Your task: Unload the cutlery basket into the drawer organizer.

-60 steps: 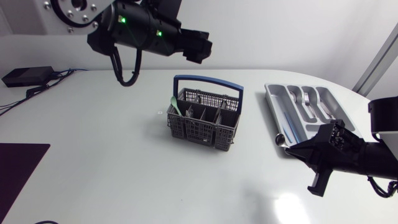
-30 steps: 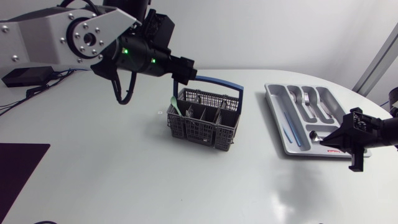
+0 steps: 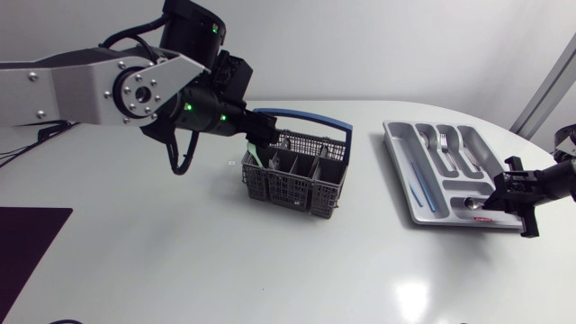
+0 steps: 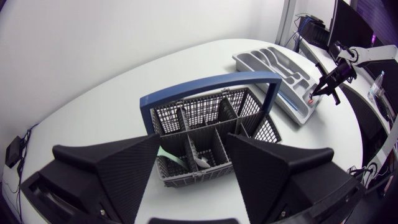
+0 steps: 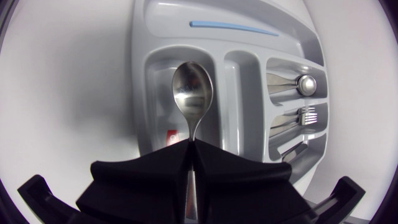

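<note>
A grey plastic mesh cutlery basket (image 3: pixel 295 175) with a blue arched handle stands upright mid-table, a pale green utensil (image 4: pixel 171 155) leaning inside. The grey plastic drawer organizer (image 3: pixel 396 144) lies flat to its right, holding forks (image 3: pixel 444 142). My right pincer (image 5: pixel 189 144) pinches a shiny steel spoon (image 5: pixel 192 93) over its end compartment.

Mirror-glossy polished metal spoon (image 5: pixel 192 93); smooth grey plastic drawer organizer (image 5: pixel 142 81) with a soft sheen, and more shiny metal cutlery (image 5: pixel 306 115) at 11 o'clock of the spoon. Matt grey plastic mesh cutlery basket (image 3: pixel 297 180), with a smooth blue plastic handle (image 3: pixel 301 117). White table (image 3: pixel 180 261) smooth and glossy, glare patch at 6 o'clock of the organizer; left gripper (image 4: pixel 193 143) fingers (image 4: pixel 121 171) matt black, finely ribbed.
</note>
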You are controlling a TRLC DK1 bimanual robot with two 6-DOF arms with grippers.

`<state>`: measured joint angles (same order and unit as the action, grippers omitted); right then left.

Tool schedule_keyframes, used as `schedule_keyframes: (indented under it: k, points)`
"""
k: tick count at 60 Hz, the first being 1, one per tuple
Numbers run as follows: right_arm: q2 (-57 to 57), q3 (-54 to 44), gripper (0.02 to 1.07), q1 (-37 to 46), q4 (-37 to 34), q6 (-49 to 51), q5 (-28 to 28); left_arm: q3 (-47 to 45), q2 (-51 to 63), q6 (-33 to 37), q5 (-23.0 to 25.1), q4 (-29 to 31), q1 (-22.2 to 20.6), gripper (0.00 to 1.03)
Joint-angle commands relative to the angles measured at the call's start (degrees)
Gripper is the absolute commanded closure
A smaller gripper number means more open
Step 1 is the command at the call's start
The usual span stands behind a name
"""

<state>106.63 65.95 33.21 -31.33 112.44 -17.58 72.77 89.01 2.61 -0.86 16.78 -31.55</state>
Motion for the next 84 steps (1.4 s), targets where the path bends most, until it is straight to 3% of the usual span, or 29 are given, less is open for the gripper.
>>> schedule_keyframes:
  k: [1, 26, 41, 43, 46, 58, 69, 84]
  points:
    - [2.27, 0.58, 0.94, -0.34, 1.89, 2.61, 1.15, -1.93, 1.25, -0.06, -0.63, -0.69, 0.26, 0.29]
    - [-0.28, -3.81, 0.61, -0.78, 12.35, -0.91, 2.03, -0.44, 4.85, -3.93, -3.27, 2.21, -2.99, 0.30]
    - [-10.39, -2.32, 0.37, -0.96, 0.83, -15.85, -5.18, 2.99, 8.46, -8.50, -5.11, 4.67, -4.84, 0.30]
    - [-11.88, -2.67, 0.30, -1.22, -1.71, -17.35, -6.06, 4.04, 9.51, -9.12, -5.11, 5.37, -4.84, 0.30]
    - [-14.17, -3.73, 0.05, -1.57, -4.44, -18.84, -7.11, 5.19, 10.57, -9.99, -5.11, 5.64, -4.84, 0.34]
    - [-20.32, -8.74, 0.06, -2.36, -4.62, -27.89, -12.47, 9.49, 15.05, -12.46, -6.87, 6.96, -4.48, 0.35]
    - [-26.56, -14.10, 0.06, -2.54, -3.74, -31.14, -16.52, 13.36, 18.30, -15.27, -9.51, 10.03, -4.13, 0.45]
    - [-31.57, -21.04, 0.06, -3.50, 0.57, -32.37, -16.87, 15.91, 22.43, -16.94, -10.21, 14.51, -3.78, 0.51]
